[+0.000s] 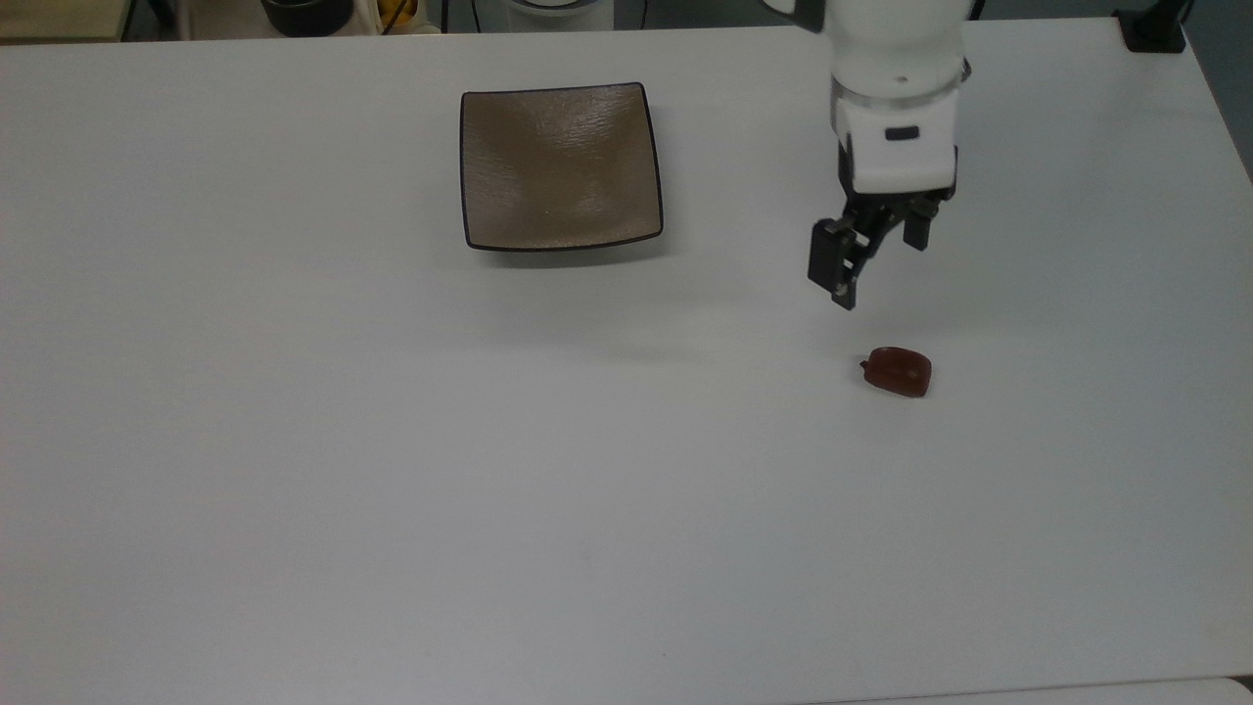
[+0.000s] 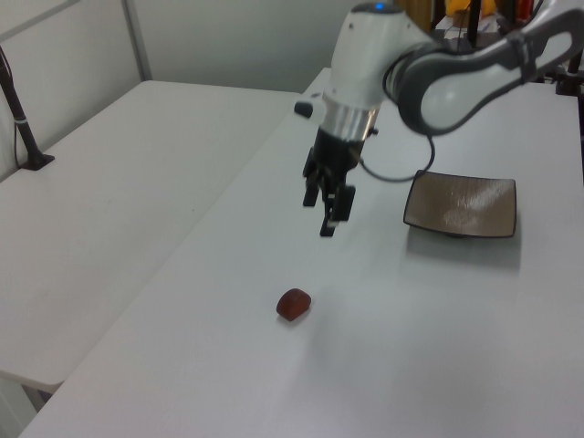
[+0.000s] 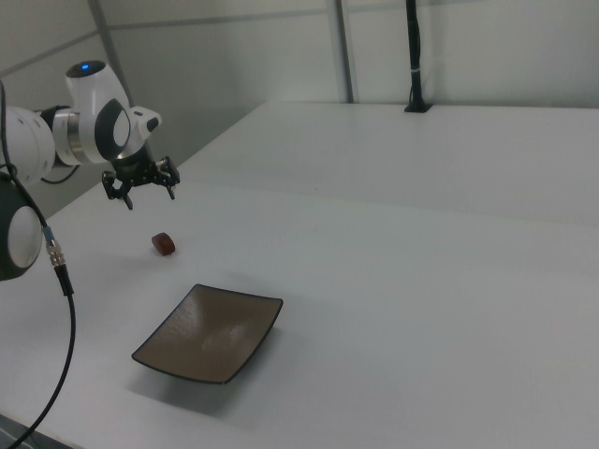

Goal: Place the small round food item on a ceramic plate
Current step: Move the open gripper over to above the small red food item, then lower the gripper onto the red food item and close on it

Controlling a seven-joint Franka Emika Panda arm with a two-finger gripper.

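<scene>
Gripper fingers are hanging spread and empty above the tabletop; I am lining it up over the small round food item lying right of the top view's centre, while the ceramic plate is sitting well apart, awaiting it.

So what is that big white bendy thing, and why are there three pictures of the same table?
The white thing is a robot arm. At its tip is a black end effector, like two fingers; they are open and hold nothing. The three pictures come from three cameras around the same white table: one looks down from above, two look from the sides. On the table lies a small round food item, dark red and shiny, and a square brown ceramic plate with nothing on it. The end effector hangs in the air close to the food, not touching it. It looks ready to pick the food up and carry it to the plate.
</scene>
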